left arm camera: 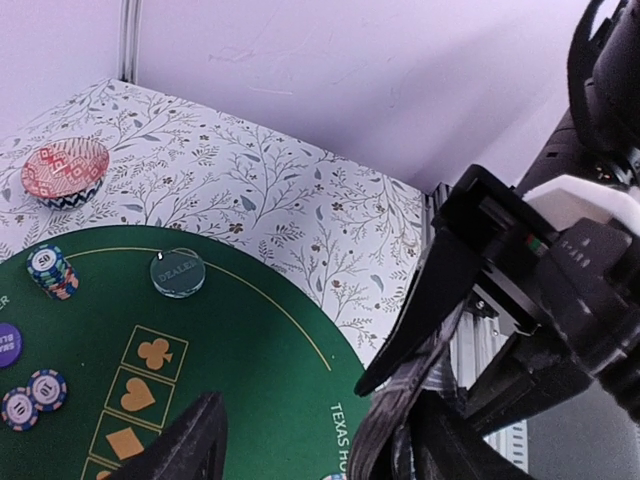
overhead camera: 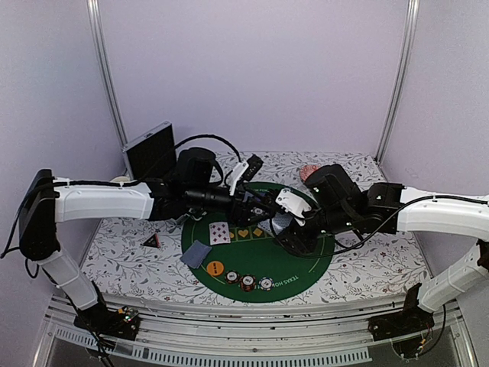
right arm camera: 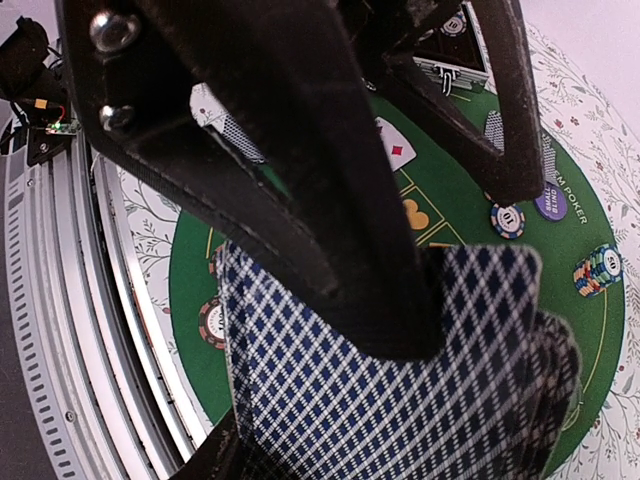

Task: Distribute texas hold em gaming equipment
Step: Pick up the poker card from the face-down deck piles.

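Down at the near rim of the round green felt mat, three small striped poker chips sit in a curved row. A flat orange round marker disc lies just to their left. A step farther in, one blue-grey-backed playing card lies face down and tilted at the mat's left edge. Just beyond it, a white face-up card with red diamond pips rests beside the row of yellow suit squares. Off the mat to the left, the small dark triangular marker lies on the white floral-patterned surface.

Over the middle of the mat the two arms meet. The right hand is clenched on a pack of cards, slightly fanned under the left hand's big black finger. Their backs carry a fine dark-blue diamond lattice on a pale ground, with rounded corners. The left hand hovers right beside it, jaws parted, with green felt showing between them and nothing in them.

Farther out on the felt, two flat striped chips lie side by side, with a purple round disc next to them at the frame's edge. Then comes a short stack of blue, white and red chips, and near it a pale clear disc marked DEALER. Past the mat's far rim stands the pink patterned dish. At the back left, a black box stands upright.
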You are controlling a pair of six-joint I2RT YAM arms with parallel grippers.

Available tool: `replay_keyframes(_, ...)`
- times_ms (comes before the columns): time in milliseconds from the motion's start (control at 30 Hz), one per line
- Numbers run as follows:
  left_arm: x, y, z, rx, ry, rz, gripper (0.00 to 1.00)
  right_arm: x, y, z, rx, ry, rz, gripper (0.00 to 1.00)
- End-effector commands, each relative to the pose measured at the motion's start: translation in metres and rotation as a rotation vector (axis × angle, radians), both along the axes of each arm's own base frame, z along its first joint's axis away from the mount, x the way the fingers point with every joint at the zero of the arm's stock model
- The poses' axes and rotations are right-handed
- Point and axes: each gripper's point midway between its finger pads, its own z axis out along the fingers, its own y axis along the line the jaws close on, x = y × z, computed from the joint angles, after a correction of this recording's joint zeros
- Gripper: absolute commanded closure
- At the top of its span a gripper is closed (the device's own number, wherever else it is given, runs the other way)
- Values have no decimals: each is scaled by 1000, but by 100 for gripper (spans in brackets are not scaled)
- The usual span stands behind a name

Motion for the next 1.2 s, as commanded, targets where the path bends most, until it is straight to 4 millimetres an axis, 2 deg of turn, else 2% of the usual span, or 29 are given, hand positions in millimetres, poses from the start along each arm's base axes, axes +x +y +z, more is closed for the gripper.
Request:
replay_keyframes(0,7,9,3,39,-47,62,38,1,6,22,60,-36,10,56)
replay_keyframes(300,2,14,12,29,-67,50,42,1,3,21,58,-35,2,56)
replay_keyframes(567,-18,13,17,7,-57,-49,68,1,1,22,59,-38,-2,55)
replay_keyframes(800,-31,13,23,-25,-51,-114,86,1,3,23,61,-38,0,55)
replay_keyframes(900,-35,13,26,-35,-46,-139,99,2,2,23,60,-38,-1,56)
replay_keyframes(1167,-43,19,35,-43,-70,-159,100,2,-1,21,55,-42,-11,55)
